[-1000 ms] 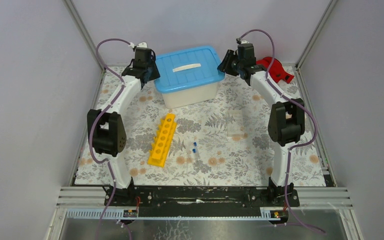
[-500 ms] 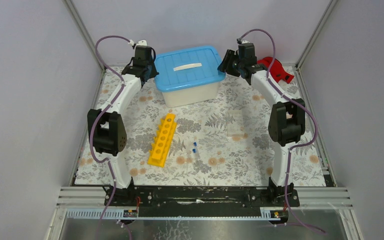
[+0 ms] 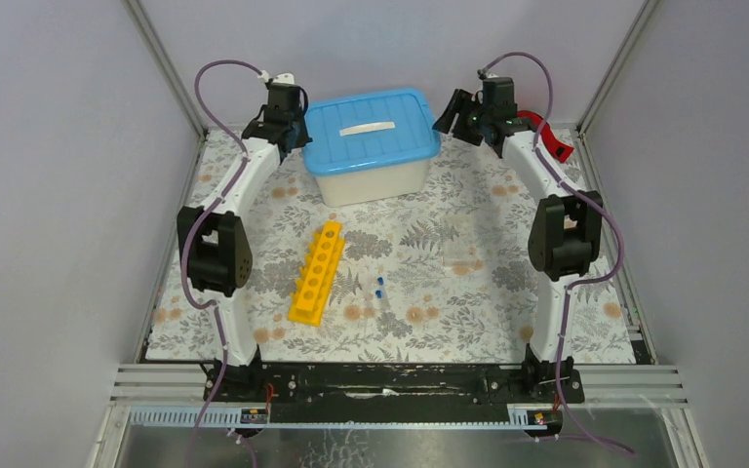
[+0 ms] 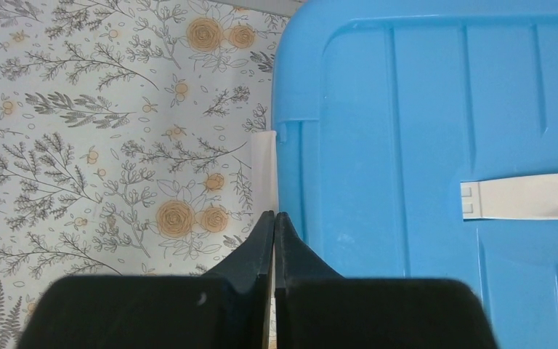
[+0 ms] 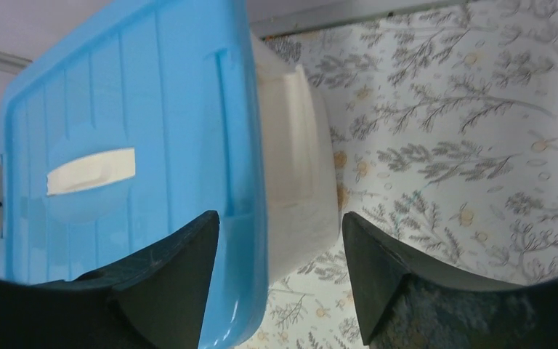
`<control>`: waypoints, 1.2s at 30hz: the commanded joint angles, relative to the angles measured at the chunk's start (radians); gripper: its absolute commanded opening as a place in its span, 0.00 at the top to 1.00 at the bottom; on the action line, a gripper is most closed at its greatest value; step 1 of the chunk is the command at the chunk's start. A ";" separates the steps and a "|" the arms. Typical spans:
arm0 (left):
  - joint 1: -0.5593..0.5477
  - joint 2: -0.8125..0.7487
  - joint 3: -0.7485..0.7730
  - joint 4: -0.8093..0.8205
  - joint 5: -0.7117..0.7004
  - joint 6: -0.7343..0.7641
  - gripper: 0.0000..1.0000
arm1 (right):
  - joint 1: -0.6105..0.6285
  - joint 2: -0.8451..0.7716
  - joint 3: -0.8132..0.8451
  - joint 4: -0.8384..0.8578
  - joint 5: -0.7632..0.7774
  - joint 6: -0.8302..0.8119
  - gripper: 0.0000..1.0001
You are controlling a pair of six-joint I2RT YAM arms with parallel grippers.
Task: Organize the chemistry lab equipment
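Two tubes (image 3: 379, 287), apparently, beside yellow rack (image 3: 317, 271)

Robot test booth: plain walls (image 3: 49, 195), aluminium-framed table (image 3: 468, 322).

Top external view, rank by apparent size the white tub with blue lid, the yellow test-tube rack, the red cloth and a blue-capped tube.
1. white tub with blue lid
2. yellow test-tube rack
3. red cloth, unsure since the right arm hides part of it
4. blue-capped tube, smallest by far
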 commanded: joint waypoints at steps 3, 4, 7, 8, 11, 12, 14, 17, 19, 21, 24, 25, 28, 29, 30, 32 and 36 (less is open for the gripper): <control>-0.001 0.070 0.020 -0.090 -0.045 0.078 1.00 | -0.056 0.047 0.102 0.066 -0.125 0.028 0.30; 0.001 0.073 0.023 -0.089 -0.052 0.085 1.00 | -0.060 0.058 0.111 0.070 -0.134 0.033 0.30; 0.005 0.083 0.035 -0.090 -0.064 0.100 1.00 | -0.068 0.100 0.165 0.061 -0.178 0.041 0.30; 0.005 0.086 0.040 -0.091 -0.066 0.110 1.00 | -0.069 0.114 0.188 0.057 -0.194 0.041 0.30; 0.005 0.105 0.060 -0.096 -0.082 0.144 1.00 | -0.069 0.137 0.201 0.082 -0.252 0.055 0.30; 0.004 0.110 0.069 -0.099 -0.085 0.153 1.00 | -0.069 0.145 0.206 0.088 -0.268 0.058 0.30; 0.004 0.118 0.072 -0.100 -0.086 0.162 1.00 | -0.069 0.168 0.231 0.082 -0.294 0.061 0.30; 0.004 0.125 0.074 -0.099 -0.078 0.167 1.00 | -0.069 0.197 0.255 0.085 -0.327 0.072 0.30; 0.004 0.128 0.075 -0.098 -0.076 0.170 1.00 | -0.069 0.207 0.256 0.105 -0.353 0.089 0.30; 0.004 0.131 0.078 -0.098 -0.075 0.170 1.00 | -0.071 0.219 0.253 0.134 -0.389 0.114 0.30; 0.004 0.134 0.083 -0.099 -0.071 0.169 1.00 | -0.072 0.226 0.234 0.183 -0.435 0.153 0.30; 0.004 0.135 0.085 -0.098 -0.069 0.169 1.00 | -0.072 0.229 0.229 0.195 -0.444 0.163 0.30; 0.004 0.138 0.088 -0.099 -0.066 0.167 1.00 | -0.072 0.239 0.225 0.218 -0.465 0.185 0.30; 0.004 0.139 0.087 -0.099 -0.066 0.167 1.00 | -0.072 0.240 0.225 0.221 -0.468 0.190 0.30; 0.004 0.139 0.089 -0.099 -0.066 0.167 1.00 | -0.072 0.244 0.226 0.224 -0.471 0.193 0.30; 0.004 0.142 0.090 -0.098 -0.065 0.167 1.00 | -0.072 0.247 0.228 0.228 -0.475 0.197 0.30; 0.004 0.145 0.092 -0.098 -0.060 0.164 1.00 | -0.072 0.259 0.237 0.214 -0.474 0.190 0.30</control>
